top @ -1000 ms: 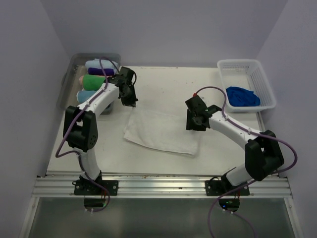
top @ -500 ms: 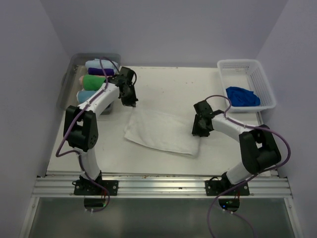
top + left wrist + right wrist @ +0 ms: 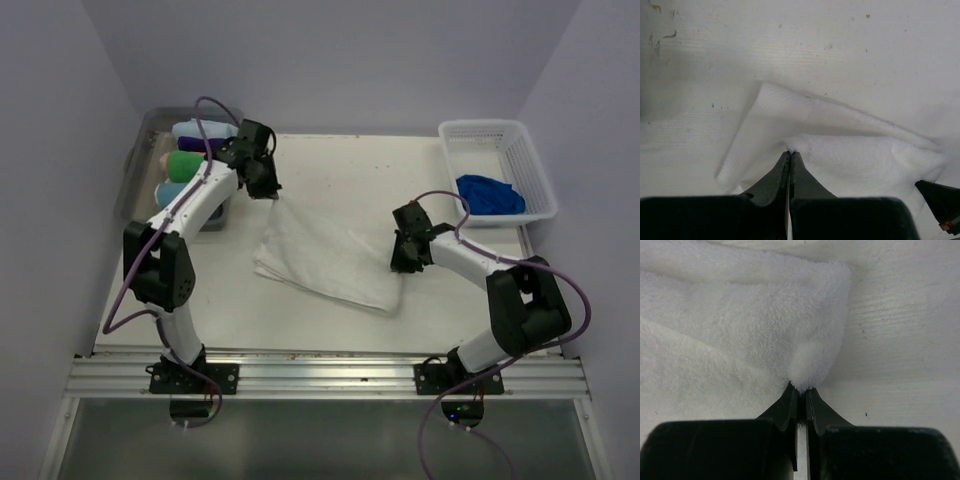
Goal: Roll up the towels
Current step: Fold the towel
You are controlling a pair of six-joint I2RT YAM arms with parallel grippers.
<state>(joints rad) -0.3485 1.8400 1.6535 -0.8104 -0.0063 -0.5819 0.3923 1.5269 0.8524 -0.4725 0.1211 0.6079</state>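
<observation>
towels: white towel (image 3: 325, 262) spread mid-table; blue towel (image 3: 490, 193) in basket (image 3: 482, 140) at far right corner
left gripper (image 3: 268, 190): pinching white towel's far left corner
right gripper (image 3: 400, 262): clamped on its right edge

Rolled towels (image 3: 185, 162) partly hidden behind left arm (image 3: 195, 205); white towel (image 3: 715, 315) cropped.

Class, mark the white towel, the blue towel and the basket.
white towel (image 3: 325, 262): top view, its flat middle.
blue towel (image 3: 490, 193): top view, bunched centre.
basket (image 3: 482, 125): top view, far rim.
</observation>
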